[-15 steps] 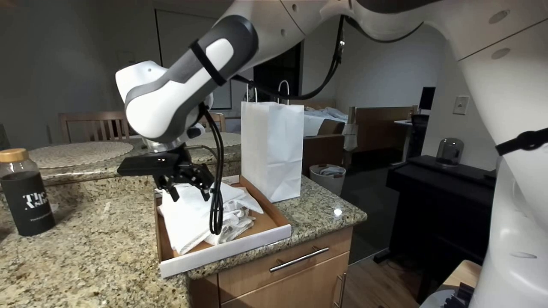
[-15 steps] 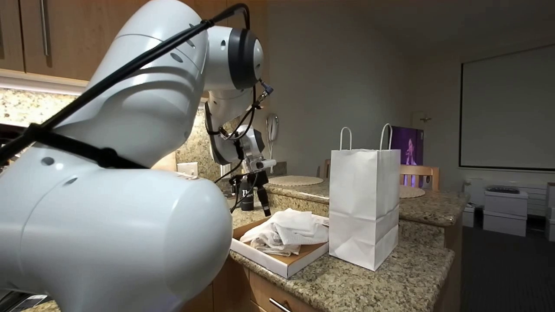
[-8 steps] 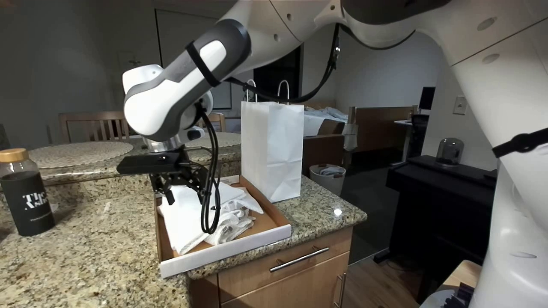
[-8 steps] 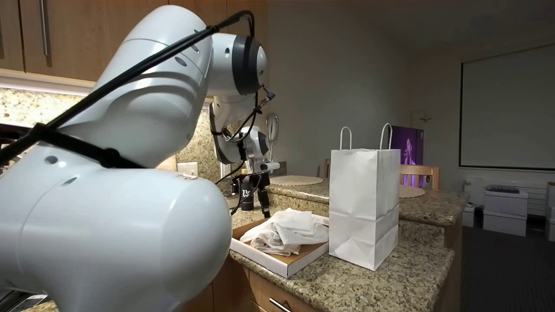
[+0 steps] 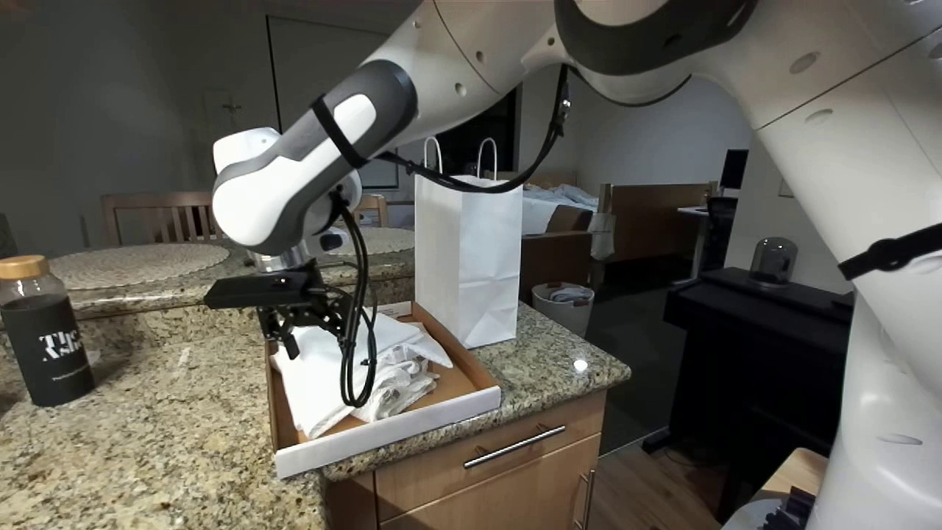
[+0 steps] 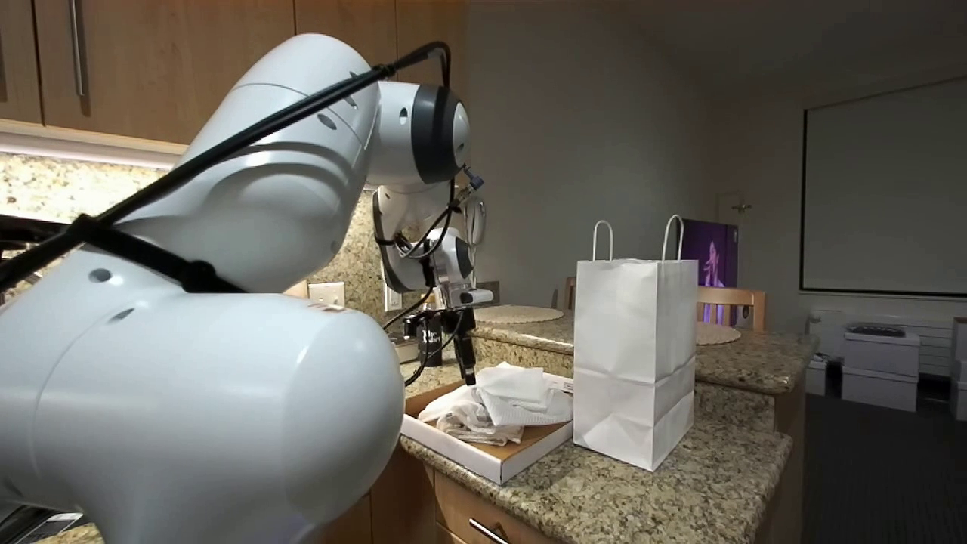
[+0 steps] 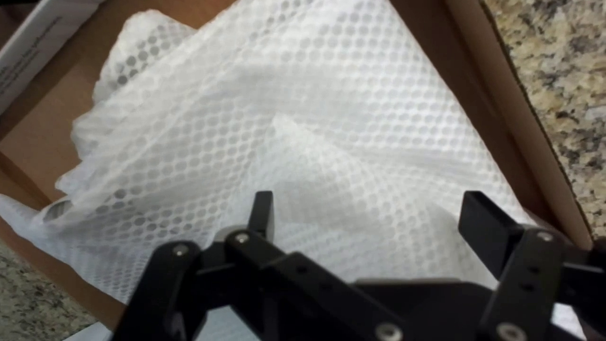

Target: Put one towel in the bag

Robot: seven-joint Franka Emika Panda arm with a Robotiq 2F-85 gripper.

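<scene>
Fingers (image 5: pixel 291 344) hang over white towel (image 5: pixel 316 386) in shallow tray (image 5: pixel 390 431).
White paper bag (image 5: pixel 487 258) stands upright just beside tray on granite countertop (image 5: pixel 147 434); dark-sleeved bottle (image 5: pixel 48 353) well apart.

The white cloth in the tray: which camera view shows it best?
The wrist view: there the white cloth looks largest, its honeycomb texture clear. Both exterior views show it smaller, rumpled in the tray.

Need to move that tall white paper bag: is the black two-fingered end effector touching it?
Apart: both exterior views show speckled granite between end effector and bag.
</scene>
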